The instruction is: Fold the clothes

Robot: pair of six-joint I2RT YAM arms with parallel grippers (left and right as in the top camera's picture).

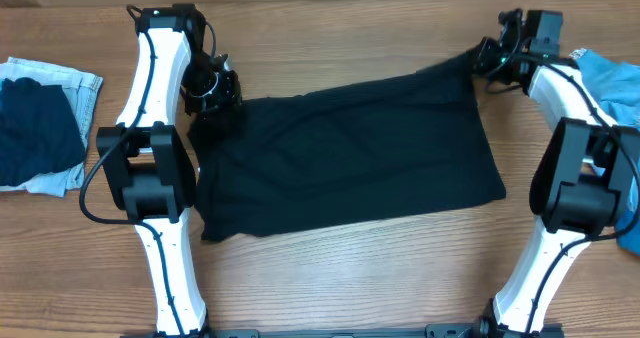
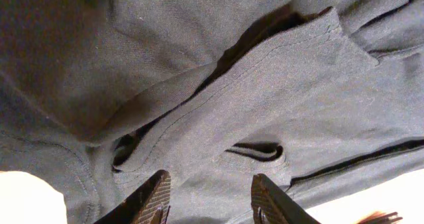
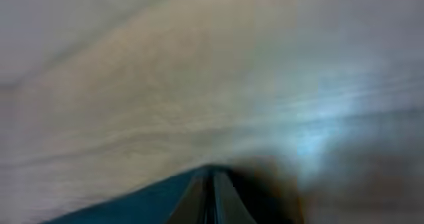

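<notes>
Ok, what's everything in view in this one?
black garment: 1, black, spread across the middle of the table
denim: 1, light blue, at the table's left edge
navy cloth: 1, dark navy, lying on the denim
blue cloth: 1, light blue, at the right edge, partly behind the right arm
table: 1, brown wood, under everything
left gripper: 1, black, open, over the black garment's far left corner
right gripper: 1, black, shut on the black garment's far right corner, which is pulled up toward it
</notes>
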